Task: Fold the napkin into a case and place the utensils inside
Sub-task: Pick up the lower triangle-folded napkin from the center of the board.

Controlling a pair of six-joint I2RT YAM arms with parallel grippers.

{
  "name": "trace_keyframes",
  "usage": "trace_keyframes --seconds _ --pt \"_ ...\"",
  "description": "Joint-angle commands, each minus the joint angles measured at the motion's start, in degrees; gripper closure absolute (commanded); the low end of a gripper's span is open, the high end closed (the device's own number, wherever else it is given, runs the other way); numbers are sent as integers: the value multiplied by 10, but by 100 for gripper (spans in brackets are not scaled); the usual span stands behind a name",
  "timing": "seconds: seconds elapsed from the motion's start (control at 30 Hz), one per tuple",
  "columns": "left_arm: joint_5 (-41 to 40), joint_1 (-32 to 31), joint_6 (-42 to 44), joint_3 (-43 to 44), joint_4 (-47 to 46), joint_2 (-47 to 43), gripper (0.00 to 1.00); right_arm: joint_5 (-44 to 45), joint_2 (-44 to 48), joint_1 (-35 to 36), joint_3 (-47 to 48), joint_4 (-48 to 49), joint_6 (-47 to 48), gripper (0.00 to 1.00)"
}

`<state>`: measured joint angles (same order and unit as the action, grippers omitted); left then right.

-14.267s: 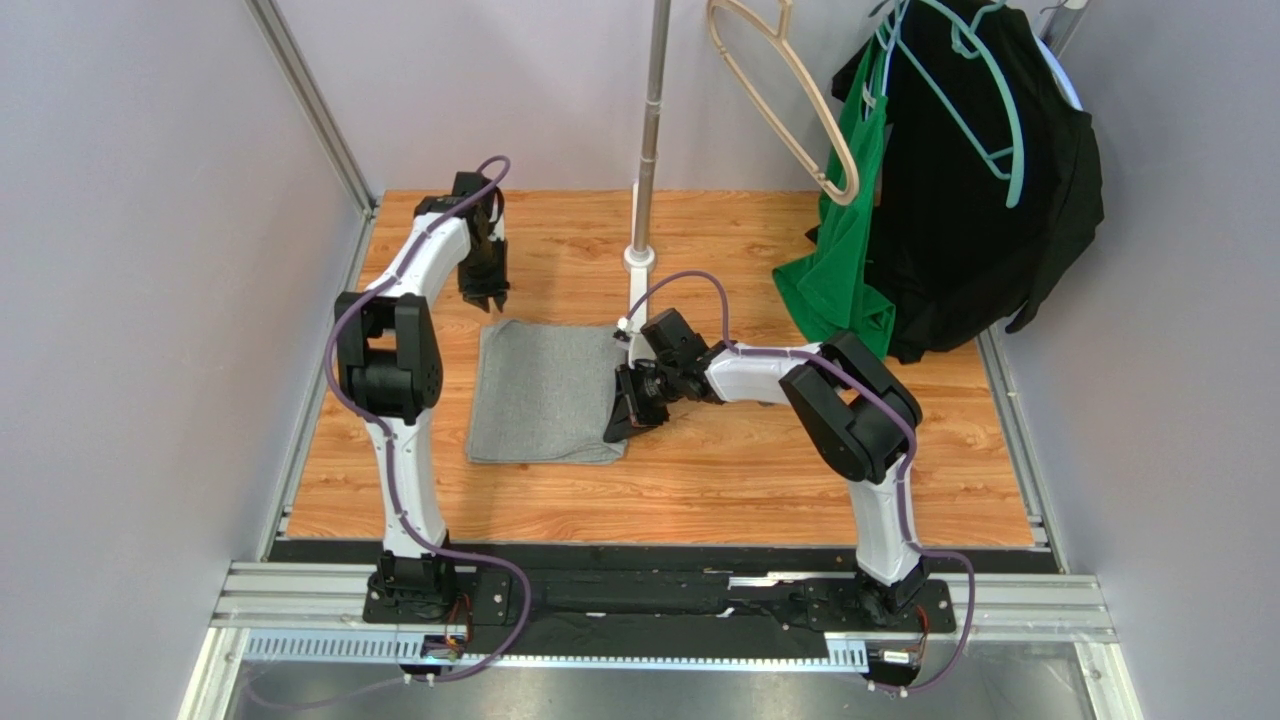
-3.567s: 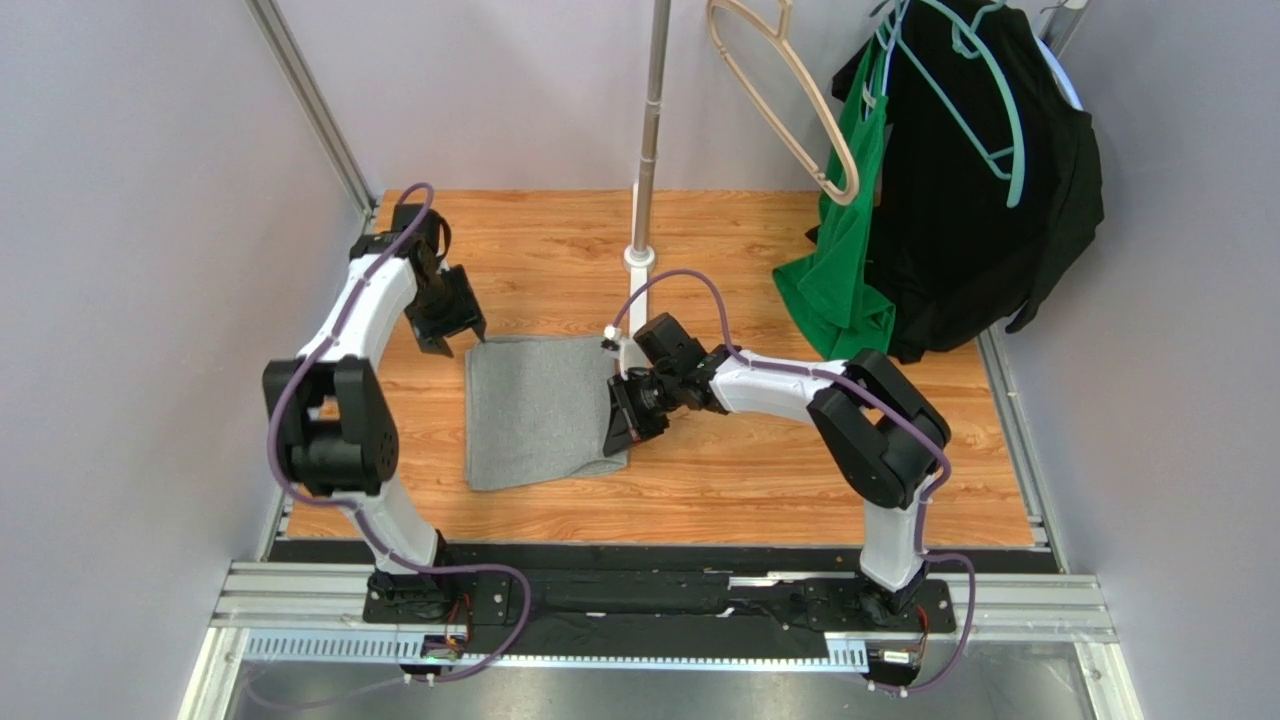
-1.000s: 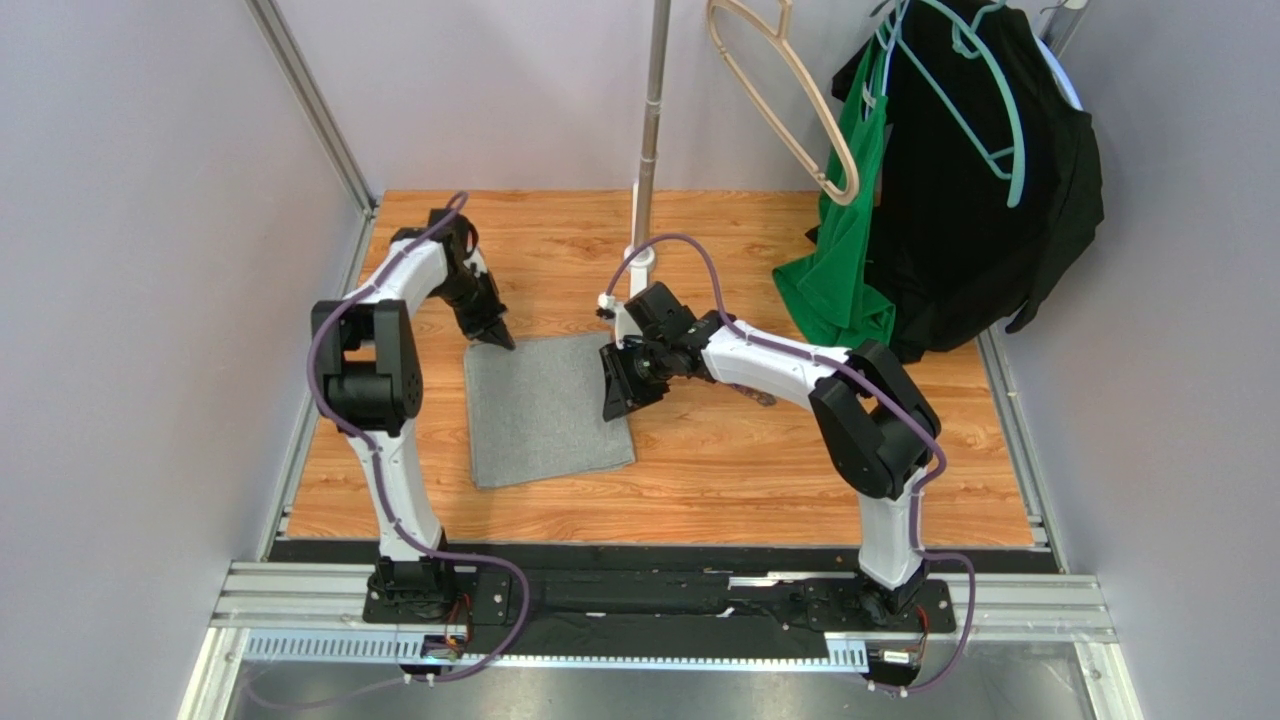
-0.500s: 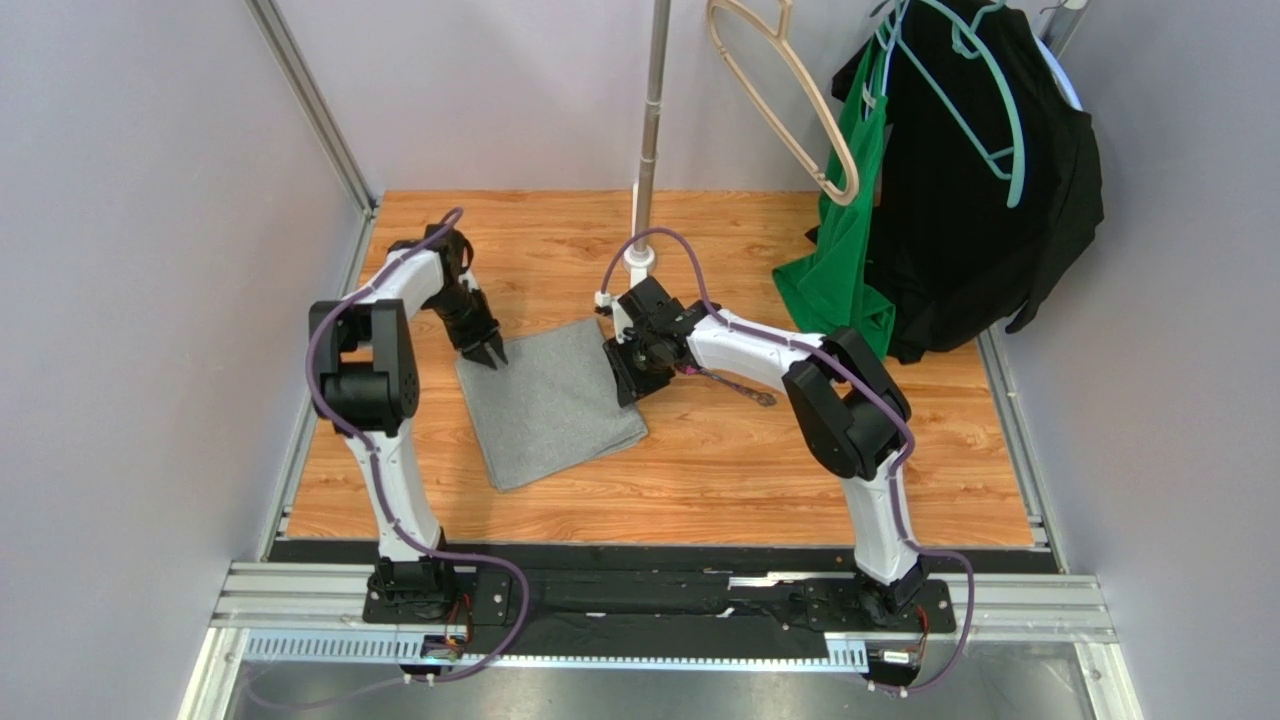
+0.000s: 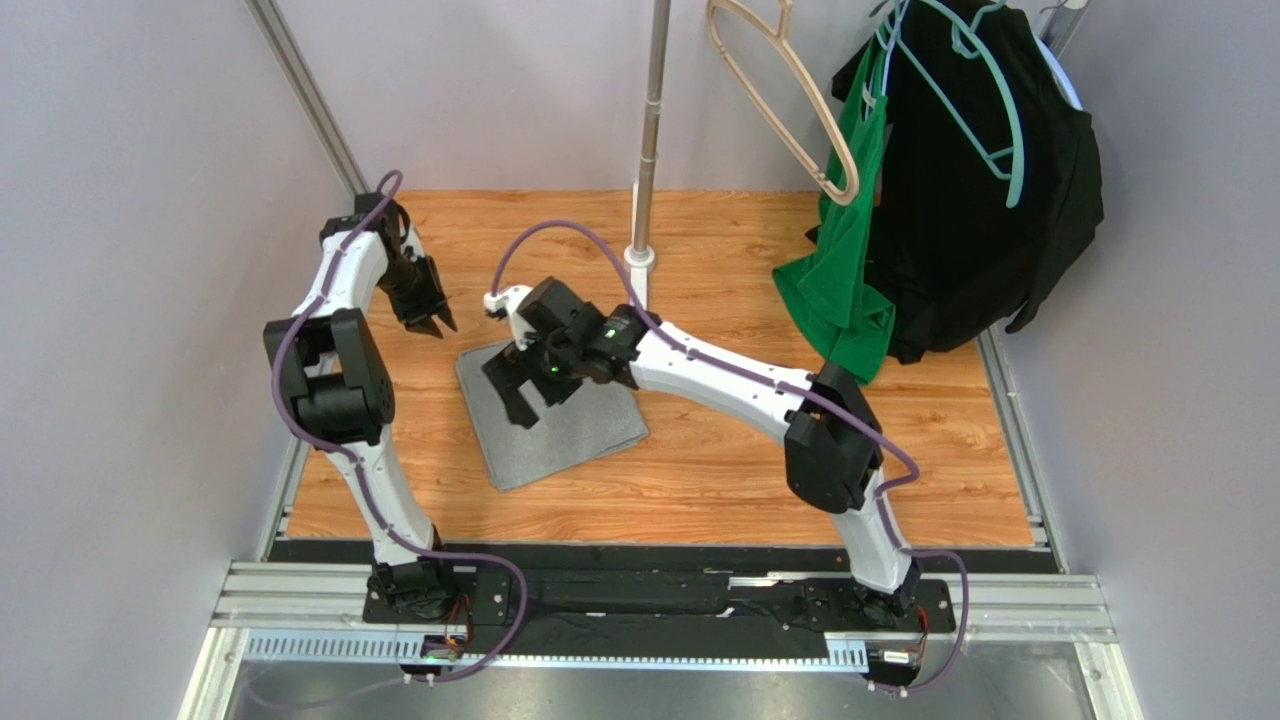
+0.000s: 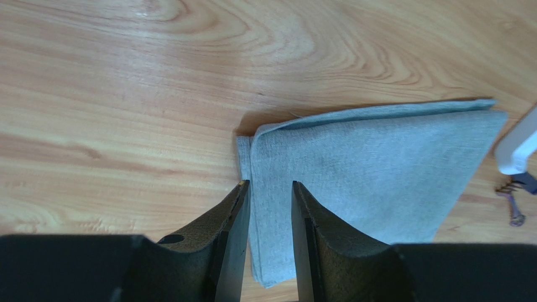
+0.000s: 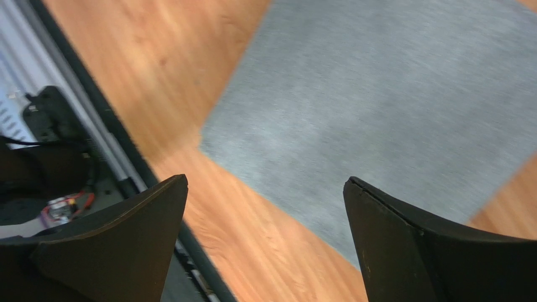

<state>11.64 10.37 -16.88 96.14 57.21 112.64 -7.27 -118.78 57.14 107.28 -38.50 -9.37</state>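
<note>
While no writing is legible, the right gripper (image 5: 522, 393) gapes wide above the napkin (image 5: 579, 428); the left gripper (image 6: 268, 207) is slightly parted, empty.

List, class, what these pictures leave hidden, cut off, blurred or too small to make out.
- Utensils: left wrist view shows only a small piece at the right edge, partly behind the white foot of the stand; its kind is unreadable.
- Napkin: top view, the right arm covers its middle.
- Napkin: right wrist view is motion-blurred, so folds and layers are unclear, and the frame cuts its far edges.
- Left tool: left wrist view, fingers cut off by the bottom edge.
</note>
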Motion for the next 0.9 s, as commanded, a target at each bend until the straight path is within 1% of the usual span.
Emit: trace_keyframes --seconds 0.0,0.03,0.2,0.4,0.5,0.6,0.63,0.7,0.77,0.8,0.87 --pt "-27 -5 43 11 -4 14 61 -16 -50 29 42 -8 -51 0" --pt "-28 -5 47 12 -5 15 61 2 -64 39 46 -6 -61 0" --pt "-1 -5 58 -8 -11 33 60 15 -97 56 60 -2 -101 1" --pt "-23 -4 45 -24 -6 65 60 31 -133 73 77 7 -130 10" --pt "-5 -5 36 -31 -12 70 60 57 -155 84 97 2 -137 15" --pt "15 -5 26 -38 -13 73 61 71 -170 91 116 0 -145 16" --pt "15 -5 20 -41 -11 76 61 95 -179 96 123 -2 -146 16" --pt "4 -5 14 -42 -5 83 61 109 -191 103 148 -3 -145 16" --pt "-3 -5 4 -42 -2 85 61 139 -220 111 176 -25 -145 16" --pt "-1 -5 0 -43 -2 80 61 147 -229 111 215 -38 -147 16" --pt "5 -4 -14 -48 -11 68 61 166 -250 114 243 -62 -149 17"
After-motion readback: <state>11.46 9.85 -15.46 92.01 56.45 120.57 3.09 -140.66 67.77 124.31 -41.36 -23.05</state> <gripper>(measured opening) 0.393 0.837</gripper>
